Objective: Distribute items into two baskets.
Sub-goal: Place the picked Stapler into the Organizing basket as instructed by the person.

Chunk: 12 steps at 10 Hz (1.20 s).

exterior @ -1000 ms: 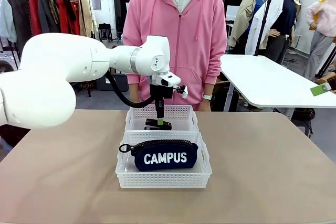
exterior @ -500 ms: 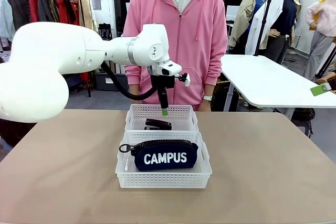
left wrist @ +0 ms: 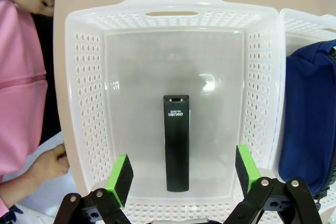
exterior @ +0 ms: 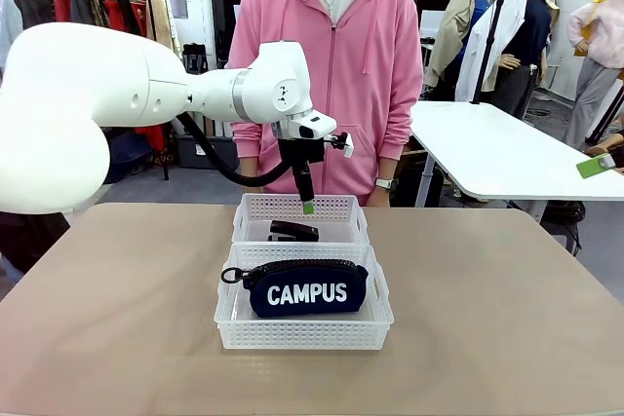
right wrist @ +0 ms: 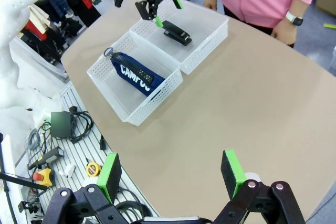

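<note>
A black stapler [exterior: 293,232] lies flat in the far white basket [exterior: 258,211]. Directly above it my left gripper [exterior: 307,204] hangs open and holds nothing. The left wrist view looks straight down: the stapler [left wrist: 176,142] rests on that basket's floor [left wrist: 131,77], between my spread green pads [left wrist: 121,177]. The navy CAMPUS pouch [exterior: 306,288] fills the near basket [exterior: 302,336], and its edge [left wrist: 310,124] shows beside the far basket. High over the table's right side, my right gripper [right wrist: 170,174] is open and empty, looking down on the pouch [right wrist: 137,74] and stapler [right wrist: 177,32].
A person in a pink hoodie [exterior: 331,65] stands at the far edge just behind the far basket, with one hand [left wrist: 50,163] close to the basket's end. The tan tabletop [exterior: 507,319] is bare on both sides of the baskets.
My left gripper opened, let go of the stapler in the far basket, and rose straight up above it. The stapler stays lying there.
</note>
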Tool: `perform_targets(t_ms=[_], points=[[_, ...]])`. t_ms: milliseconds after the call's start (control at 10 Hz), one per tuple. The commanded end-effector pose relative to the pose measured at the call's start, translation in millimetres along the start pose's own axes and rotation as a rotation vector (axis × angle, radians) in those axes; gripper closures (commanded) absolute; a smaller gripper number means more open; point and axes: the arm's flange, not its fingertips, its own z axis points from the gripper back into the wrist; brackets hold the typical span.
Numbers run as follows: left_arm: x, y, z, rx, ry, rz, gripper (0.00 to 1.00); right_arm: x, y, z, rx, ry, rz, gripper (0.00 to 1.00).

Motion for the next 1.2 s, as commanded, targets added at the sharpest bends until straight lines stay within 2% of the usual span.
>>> perform_targets(t_ms=[0,1100], points=[[1.6,3.3,4.9,0.004,0.002,-0.003,0.00,1.3,0.5,0.1,0.005,-0.015,0.009,0.00],[0.1,0.1,0.4,0.001,0.000,0.000,0.00,1.3,0.5,0.1,0.005,-0.015,0.009,0.00]])
